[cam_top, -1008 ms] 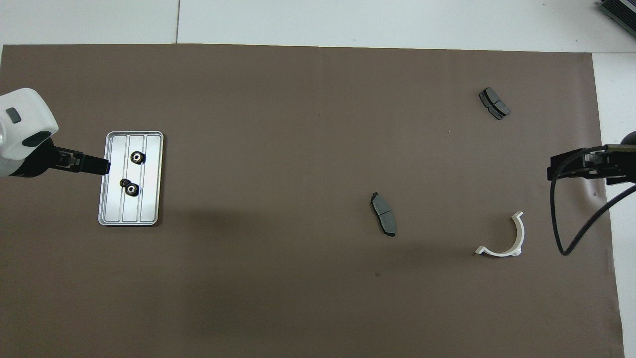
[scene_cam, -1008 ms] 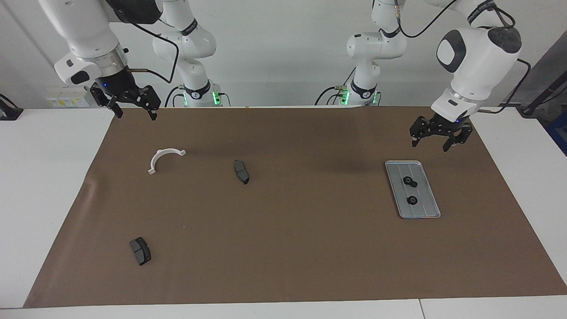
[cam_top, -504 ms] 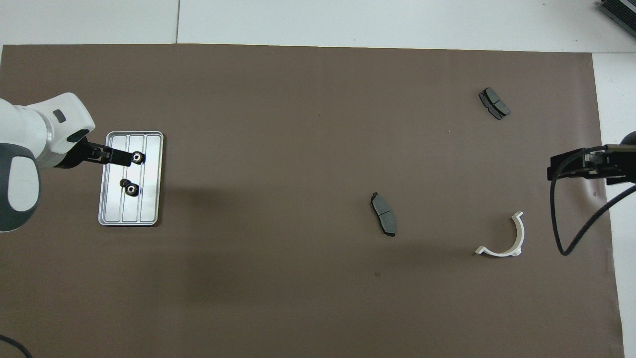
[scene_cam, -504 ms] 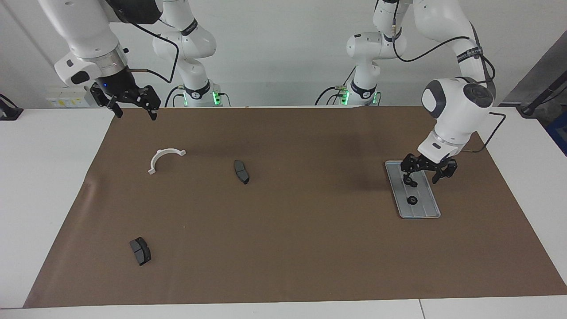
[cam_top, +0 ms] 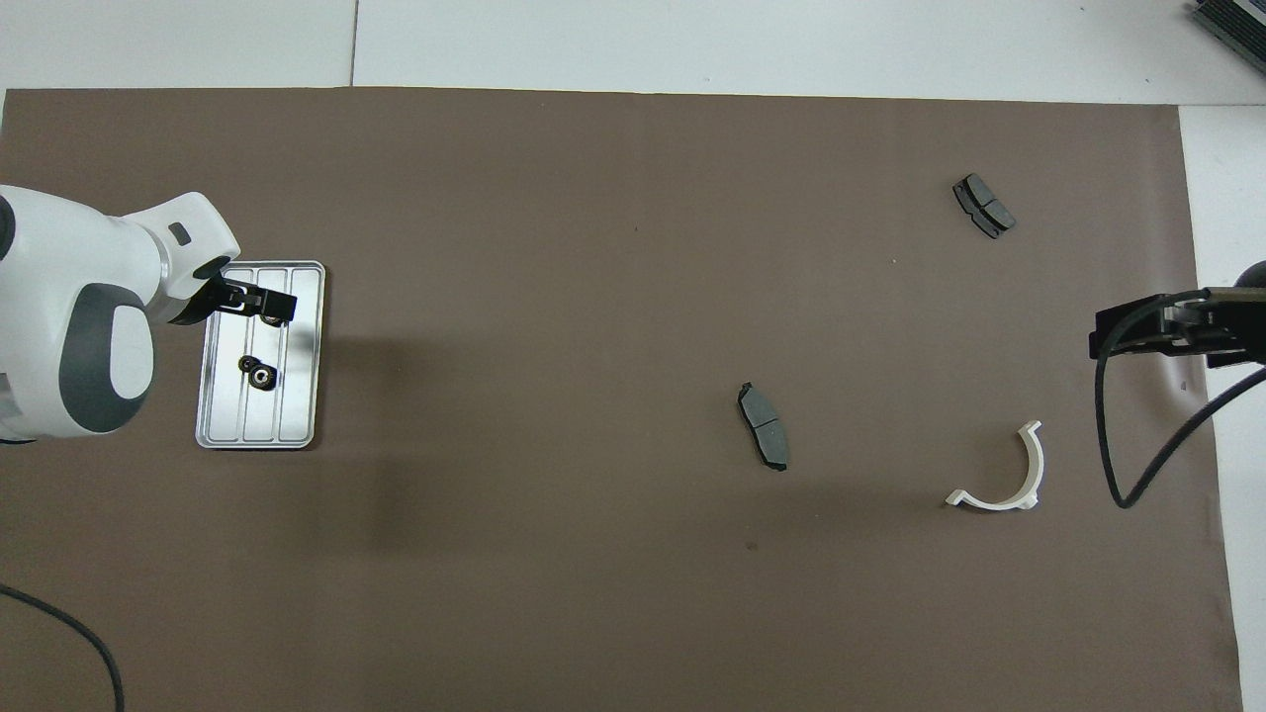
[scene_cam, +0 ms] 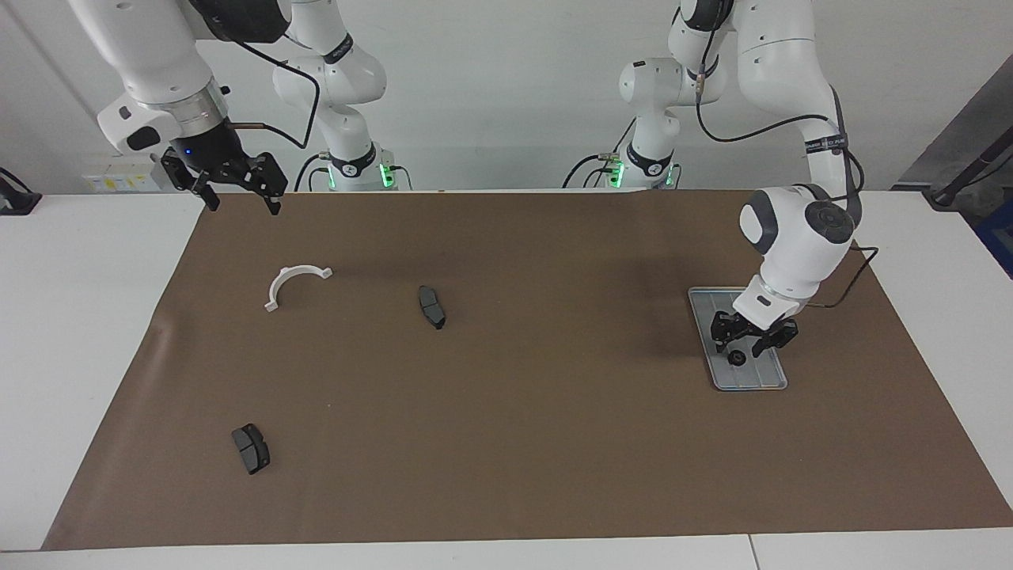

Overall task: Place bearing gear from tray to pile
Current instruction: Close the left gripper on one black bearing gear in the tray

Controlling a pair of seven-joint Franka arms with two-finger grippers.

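Slippage is the main risk judged from here: the left gripper (scene_cam: pixel 745 343) is lowered into the tray (scene_cam: pixel 774 378) with its fingers straddling the bearing gear (scene_cam: pixel 737 358) farthest from the robots, and whether they have closed on it cannot be told, so an off-centre pinch could make so small and round a part roll or pop out. Two more gears (cam_top: pixel 257 372) lie on the tray closer to the robots than the tool. The tray's long axis is pointed away from the robots; the right gripper (scene_cam: pixel 236 195) is held open and empty, waiting above the table edge near the white bracket (scene_cam: pixel 294 283).
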